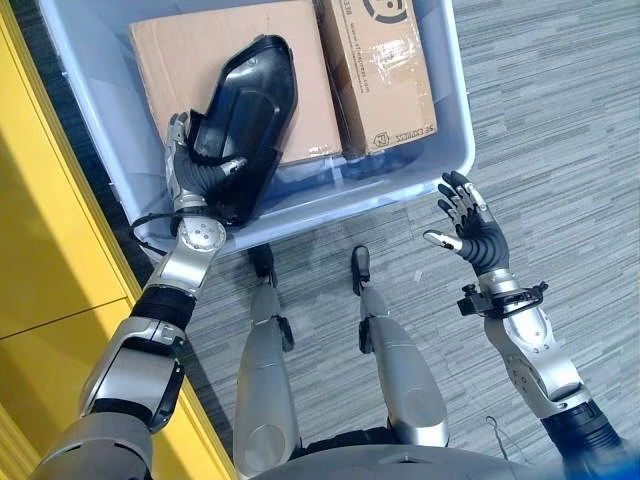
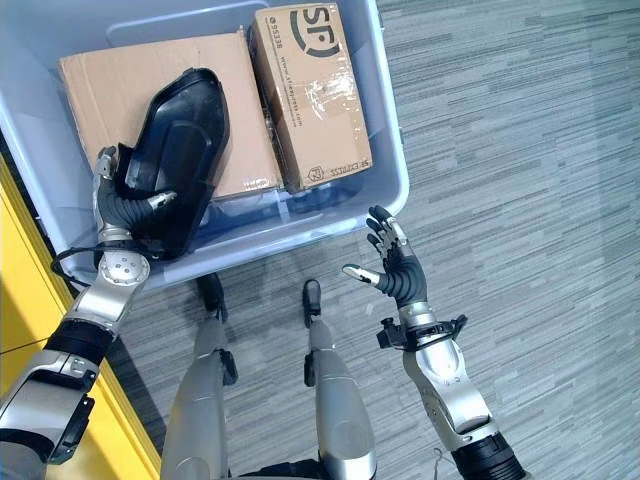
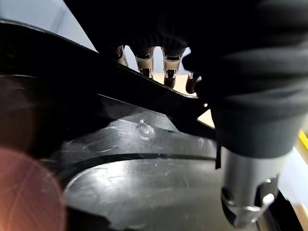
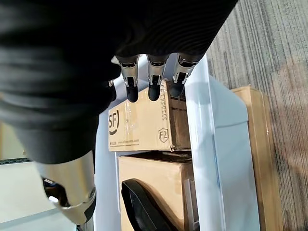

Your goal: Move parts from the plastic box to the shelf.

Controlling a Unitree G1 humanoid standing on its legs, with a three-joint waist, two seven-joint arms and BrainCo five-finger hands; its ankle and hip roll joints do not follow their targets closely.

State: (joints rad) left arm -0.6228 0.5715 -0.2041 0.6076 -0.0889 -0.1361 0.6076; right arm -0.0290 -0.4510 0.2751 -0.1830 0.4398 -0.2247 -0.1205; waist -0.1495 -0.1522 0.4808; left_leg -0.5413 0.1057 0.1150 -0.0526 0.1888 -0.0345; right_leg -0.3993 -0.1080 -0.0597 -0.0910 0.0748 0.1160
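Right hand: right hand [image 1: 470, 228] over the grey striped carpet floor [image 1: 560, 130], just outside the near right corner of the box, fingers spread and nearly straight, thumb out, holding nothing, not touching the box.

Left hand: left hand [image 1: 192, 165] at the near left corner of the box, fingers and thumb spread open on either side of the part's left edge; wrist view shows fingers [image 3: 143, 61] held out straight beyond the part's dark rim.

Part: glossy black moulded plastic part [image 1: 245, 115], long and rounded, tapering to a point at its far end; between the left hand's open fingers and thumb near its near end, not yet gripped, tilted, leaning up and away from the hand over the big carton. Near end sits at the box's near wall. Whether its far end touches the carton can't be told.

Box: pale blue translucent plastic box [image 1: 452, 110] on the floor in front of the robot, open top.

Cartons in box: large flat brown cardboard carton [image 1: 180, 50] on the left half of the box, under the part; smaller taped brown cardboard carton [image 1: 385, 70] just beside it on the right, against the right wall.

Left edge: yellow panel [image 1: 45, 270] runs along the robot's left, beside the box.
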